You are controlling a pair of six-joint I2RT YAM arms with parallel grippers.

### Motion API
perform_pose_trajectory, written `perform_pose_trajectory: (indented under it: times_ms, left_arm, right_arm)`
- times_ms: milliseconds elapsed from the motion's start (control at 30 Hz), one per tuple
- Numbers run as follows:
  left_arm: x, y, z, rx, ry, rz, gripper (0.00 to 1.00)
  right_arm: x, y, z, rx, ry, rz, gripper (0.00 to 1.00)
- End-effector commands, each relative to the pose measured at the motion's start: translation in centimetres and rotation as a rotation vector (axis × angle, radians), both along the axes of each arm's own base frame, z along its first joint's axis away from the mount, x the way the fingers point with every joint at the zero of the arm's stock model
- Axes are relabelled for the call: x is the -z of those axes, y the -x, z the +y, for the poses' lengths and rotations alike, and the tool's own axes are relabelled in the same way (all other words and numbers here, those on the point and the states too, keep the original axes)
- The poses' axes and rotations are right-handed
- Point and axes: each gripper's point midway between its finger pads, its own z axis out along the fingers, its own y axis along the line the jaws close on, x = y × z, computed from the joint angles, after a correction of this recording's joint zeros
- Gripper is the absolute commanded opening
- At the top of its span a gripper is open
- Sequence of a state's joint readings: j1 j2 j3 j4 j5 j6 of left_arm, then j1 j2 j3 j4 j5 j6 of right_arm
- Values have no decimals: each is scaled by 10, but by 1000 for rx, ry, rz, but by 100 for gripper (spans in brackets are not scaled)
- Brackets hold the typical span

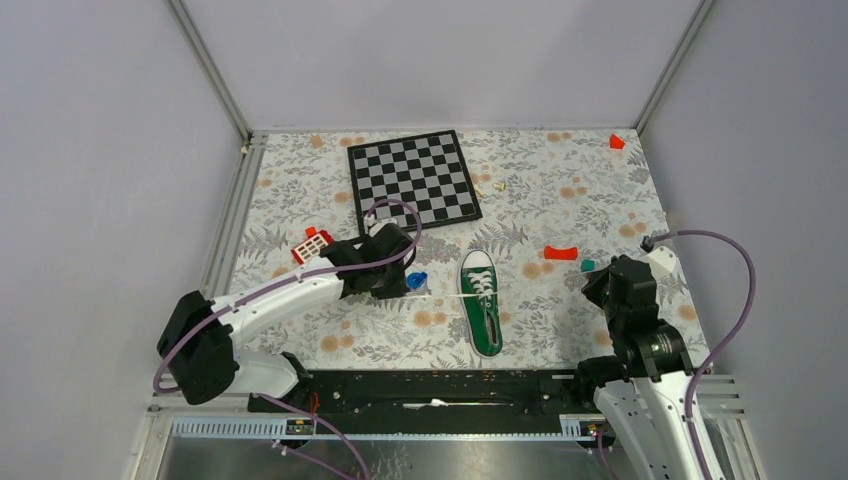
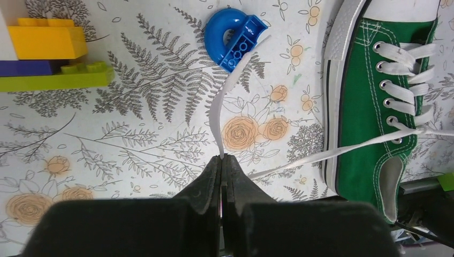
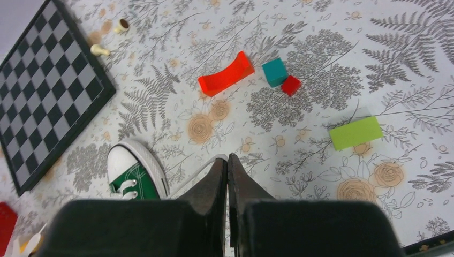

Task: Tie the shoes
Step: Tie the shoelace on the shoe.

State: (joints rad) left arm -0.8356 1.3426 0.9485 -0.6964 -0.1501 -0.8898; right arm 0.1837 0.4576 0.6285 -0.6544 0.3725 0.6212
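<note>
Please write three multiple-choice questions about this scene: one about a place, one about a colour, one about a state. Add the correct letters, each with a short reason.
1. Where does the blue ring-shaped brick lie?
A) inside the green sneaker
B) on the floral cloth beside the sneaker, on the side of the left gripper
C) on top of the sneaker

2. What colour is the sneaker's canvas?
A) red
B) blue
C) green

3. In what state is the left gripper?
A) wide open
B) shut on the white lace
C) shut on the blue brick

Answers:
1 B, the brick rests on the cloth between the gripper and the shoe.
2 C, the upper is plainly green.
3 B, the jaws meet with the lace pinched at their tips.
</note>
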Motion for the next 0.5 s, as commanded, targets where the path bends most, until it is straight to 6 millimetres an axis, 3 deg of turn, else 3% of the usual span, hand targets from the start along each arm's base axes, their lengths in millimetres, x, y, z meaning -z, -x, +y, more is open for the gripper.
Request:
perform_pose_trajectory:
  times_ms: [0,133,200,333,467]
  left_arm:
    - [-20,-4,18,7,-52,-54,0]
    - [-28,-9,14,12,-39,-64,0]
    - [-32,-13,11,7,-34,-73,0]
    - [-30,-18,8,8,-37,-63,0]
    - [-10,-10,9,14,-44,-18,0]
  right_arm:
    - [-12,13,5,-44,-28,-16,0]
    - [-4,20,31,-139,-135,5,0]
    - [2,23,34,-147,-157,19,0]
    - [11,26,22,-94,-122,19,0]
    - [33,21,10,-54,-44,86,0]
